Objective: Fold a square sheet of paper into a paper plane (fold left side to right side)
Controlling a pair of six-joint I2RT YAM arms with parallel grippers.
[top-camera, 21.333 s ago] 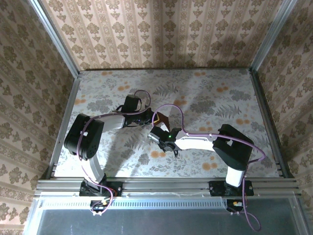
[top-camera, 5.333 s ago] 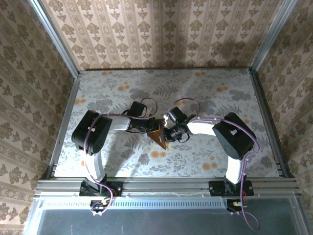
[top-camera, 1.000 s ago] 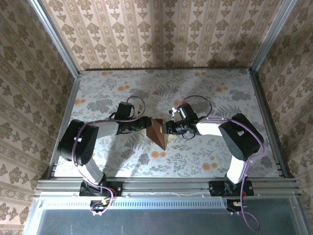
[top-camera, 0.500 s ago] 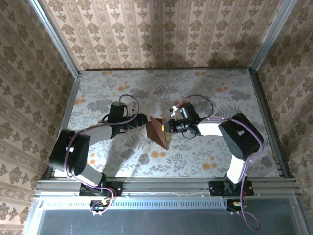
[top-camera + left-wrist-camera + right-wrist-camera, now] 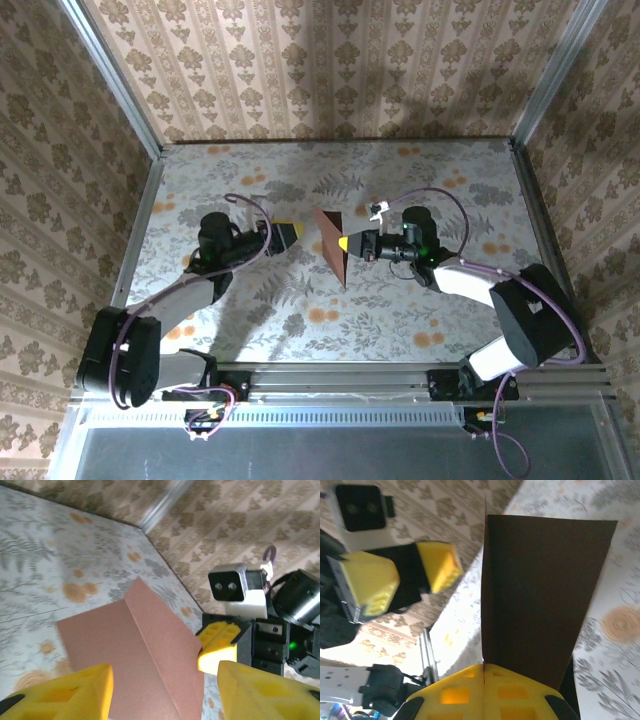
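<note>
Seen from above, a folded sheet of paper point(image 5: 328, 240) sits at the centre of the frame, over a worktop point(image 5: 450, 190) printed with grey ferns and orange blotches. The right hand point(image 5: 346, 243) reaches in from the right and is clamped on the sheet's right edge, yellow fingers pressed together on it. The left hand point(image 5: 285, 232) sits just left of the sheet, clear of it, with its fingers apart and nothing between them.

The main risk, as I judge it, is that one pinch at one edge is all that holds a thin, light sheet. The free panel could sag or swing, letting the fold spring open. If the left hand comes in with its fingers spread, it could knock or crumple that loose panel, or pull the sheet out of the right hand's grip.

The paper is plain, matte, dark reddish-brown. From above it looks like a narrow wedge tapering to a point at the lower end. The wrist views show one sharp, straight crease, with two flat panels angled apart like a half-open book. Whether its lower edge touches the worktop cannot be told.
</note>
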